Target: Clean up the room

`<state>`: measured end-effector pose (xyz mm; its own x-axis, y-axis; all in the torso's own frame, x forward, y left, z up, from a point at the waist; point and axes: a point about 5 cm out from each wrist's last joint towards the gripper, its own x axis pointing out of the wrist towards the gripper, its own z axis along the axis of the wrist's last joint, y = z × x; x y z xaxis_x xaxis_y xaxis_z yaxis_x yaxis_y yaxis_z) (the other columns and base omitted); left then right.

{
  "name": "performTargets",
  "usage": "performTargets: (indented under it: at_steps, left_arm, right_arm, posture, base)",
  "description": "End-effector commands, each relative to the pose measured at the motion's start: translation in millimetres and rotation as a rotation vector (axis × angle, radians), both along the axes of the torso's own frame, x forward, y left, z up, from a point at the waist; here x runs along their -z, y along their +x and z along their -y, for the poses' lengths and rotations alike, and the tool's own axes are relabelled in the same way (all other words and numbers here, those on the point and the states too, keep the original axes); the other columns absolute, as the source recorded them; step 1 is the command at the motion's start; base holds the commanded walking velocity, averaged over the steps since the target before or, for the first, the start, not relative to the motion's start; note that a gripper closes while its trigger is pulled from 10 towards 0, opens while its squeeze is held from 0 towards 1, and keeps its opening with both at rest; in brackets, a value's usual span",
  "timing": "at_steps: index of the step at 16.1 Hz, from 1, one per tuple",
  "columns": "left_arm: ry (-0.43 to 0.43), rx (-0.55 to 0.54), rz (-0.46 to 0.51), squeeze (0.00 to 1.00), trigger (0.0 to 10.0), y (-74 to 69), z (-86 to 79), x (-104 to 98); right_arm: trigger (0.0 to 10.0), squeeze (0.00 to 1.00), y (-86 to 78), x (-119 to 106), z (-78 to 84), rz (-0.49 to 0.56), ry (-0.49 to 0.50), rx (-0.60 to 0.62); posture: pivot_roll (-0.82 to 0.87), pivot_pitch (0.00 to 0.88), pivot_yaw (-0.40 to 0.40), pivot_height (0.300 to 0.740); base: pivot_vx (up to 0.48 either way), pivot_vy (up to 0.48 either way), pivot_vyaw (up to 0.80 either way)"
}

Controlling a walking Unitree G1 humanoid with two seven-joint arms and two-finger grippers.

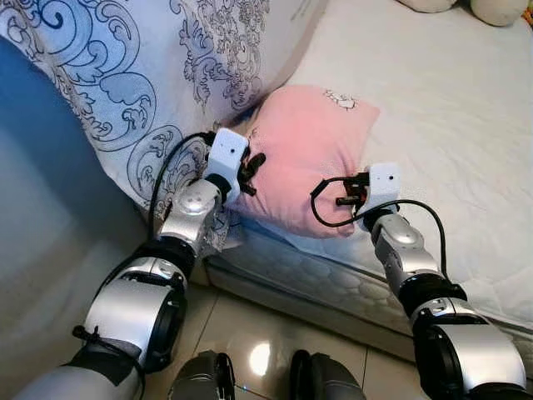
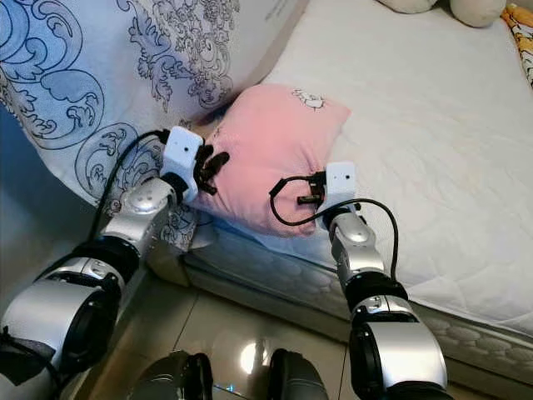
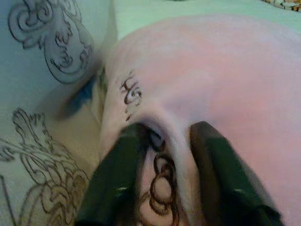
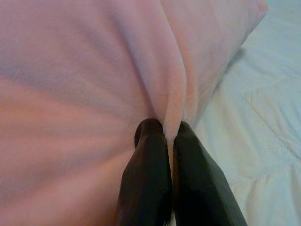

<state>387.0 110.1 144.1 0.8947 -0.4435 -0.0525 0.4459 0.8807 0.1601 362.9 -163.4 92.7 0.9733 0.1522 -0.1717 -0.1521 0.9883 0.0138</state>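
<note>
A pink pillow [image 1: 310, 150] lies at the near edge of the white mattress [image 1: 466, 133]. My left gripper [image 1: 250, 171] is open at the pillow's left edge, with a loose fold of pink cloth [image 3: 174, 141] between its fingers. On the pillow's right side my right gripper [image 1: 348, 193] is shut on a ridge of the fabric [image 4: 171, 108], with its fingers [image 4: 148, 174] pressed close together.
A blue and white patterned quilt [image 1: 125, 75] hangs over the bed's left corner beside the pillow. Glossy tiled floor [image 1: 258, 333] runs below the bed edge. Plush toys [image 1: 466, 7] rest at the far side of the mattress.
</note>
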Motion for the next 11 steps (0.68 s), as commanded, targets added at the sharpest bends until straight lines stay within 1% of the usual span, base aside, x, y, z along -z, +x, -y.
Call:
performTargets:
  at_steps: [1,4,7,8,11]
  left_arm:
    - [0.009,0.012,0.051,1.00,10.0,3.5,-0.8,-12.8]
    - [0.005,0.016,0.062,1.00,10.0,4.5,-5.2,-16.5]
    - [-0.001,0.026,0.036,1.00,10.0,2.6,-4.7,-11.1]
    - [-0.001,0.030,0.031,1.00,10.0,2.1,-4.2,-9.8]
    - [-0.003,0.027,0.020,1.00,10.0,2.3,-4.3,-8.9]
  right_arm:
    - [10.0,0.00,-2.7,2.1,8.1,-0.007,-0.002,0.026]
    - [10.0,0.00,-2.0,-0.8,5.0,0.009,-0.002,0.012]
    - [10.0,0.00,-3.2,0.6,0.7,0.003,0.012,-0.005]
    - [10.0,1.00,-3.9,0.9,-0.5,0.004,0.018,-0.013]
    - [10.0,1.00,-4.6,0.4,-2.2,0.003,0.003,-0.026]
  posture:
    - [-0.04,0.156,-0.057,0.710]
    - [-0.04,0.156,-0.059,0.710]
    - [-0.04,0.156,-0.061,0.710]
    - [-0.04,0.155,-0.061,0.710]
    - [-0.04,0.147,-0.062,0.710]
  base:
    - [0.000,0.000,0.00]
    - [0.000,0.000,0.00]
    - [0.000,0.000,0.00]
    - [0.000,0.000,0.00]
    - [0.000,0.000,0.00]
